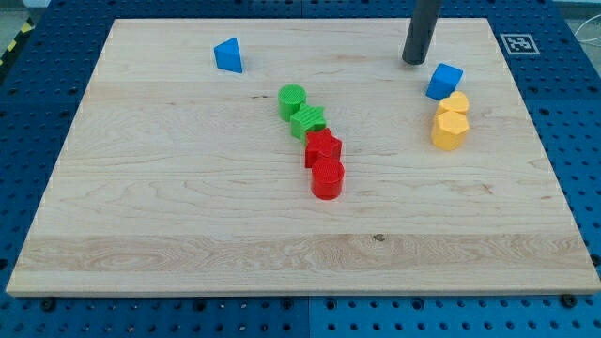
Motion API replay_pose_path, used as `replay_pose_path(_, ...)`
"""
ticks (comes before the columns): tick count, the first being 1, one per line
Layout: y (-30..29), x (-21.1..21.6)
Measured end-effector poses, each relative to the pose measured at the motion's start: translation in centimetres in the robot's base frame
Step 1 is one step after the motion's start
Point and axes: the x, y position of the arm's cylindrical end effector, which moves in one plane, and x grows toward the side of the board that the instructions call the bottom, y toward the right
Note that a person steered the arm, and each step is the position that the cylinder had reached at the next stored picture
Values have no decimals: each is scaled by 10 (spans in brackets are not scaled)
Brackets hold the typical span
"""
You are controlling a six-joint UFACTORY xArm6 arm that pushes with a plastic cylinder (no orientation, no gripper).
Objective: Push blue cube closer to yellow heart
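The blue cube [444, 81] sits at the view's upper right on the wooden board [188, 216]. Just below it, touching or nearly touching, is the yellow heart [455, 102], and below that a yellow hexagonal block [449, 129] touches the heart. My tip [413, 61] is the lower end of the dark rod, standing just up and to the left of the blue cube with a small gap between them.
A blue triangular block [228, 55] lies at the upper left. In the middle, a green cylinder [292, 99], a green star [308, 123], a red star [323, 147] and a red cylinder [327, 177] form a diagonal chain. A fiducial marker [517, 42] sits at the top right corner.
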Motion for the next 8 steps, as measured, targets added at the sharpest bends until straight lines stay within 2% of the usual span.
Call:
replay_pose_path(2, 35, 2)
replay_pose_path(4, 35, 12)
replay_pose_path(6, 34, 43)
replay_pose_path(8, 10, 46)
